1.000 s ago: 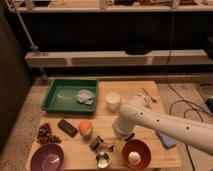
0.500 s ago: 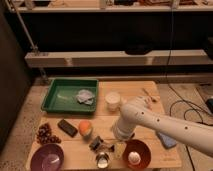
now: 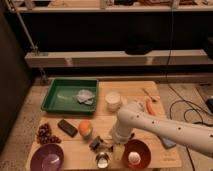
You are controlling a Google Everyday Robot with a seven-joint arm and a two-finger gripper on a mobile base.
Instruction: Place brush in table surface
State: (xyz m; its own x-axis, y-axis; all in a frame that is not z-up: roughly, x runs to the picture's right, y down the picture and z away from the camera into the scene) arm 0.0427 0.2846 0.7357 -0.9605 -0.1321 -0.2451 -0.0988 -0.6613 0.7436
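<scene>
One small dark brush (image 3: 95,144) lies on the table surface (image 3: 131,93) near its front edge, just right of an orange and green fruit (image 3: 85,128) and just behind a small shiny metal cup (image 3: 103,159). The gripper (image 3: 111,144) sits low over the table just right of the brush, hanging from the white arm (image 3: 165,129); whether its jaws are spread or closed, or touching the brush, I cannot tell. That arm enters from the lower right and runs leftward across the front of the table, bending down at a rounded wrist. A brown bowl (image 3: 136,153) sits just right of the gripper, a purple bowl (image 3: 47,158) at the front left corner. Farther out are a flat black block (image 3: 67,127), a white cup (image 3: 113,100), an orange carrot-like object (image 3: 150,107) and a green tray (image 3: 70,95).
</scene>
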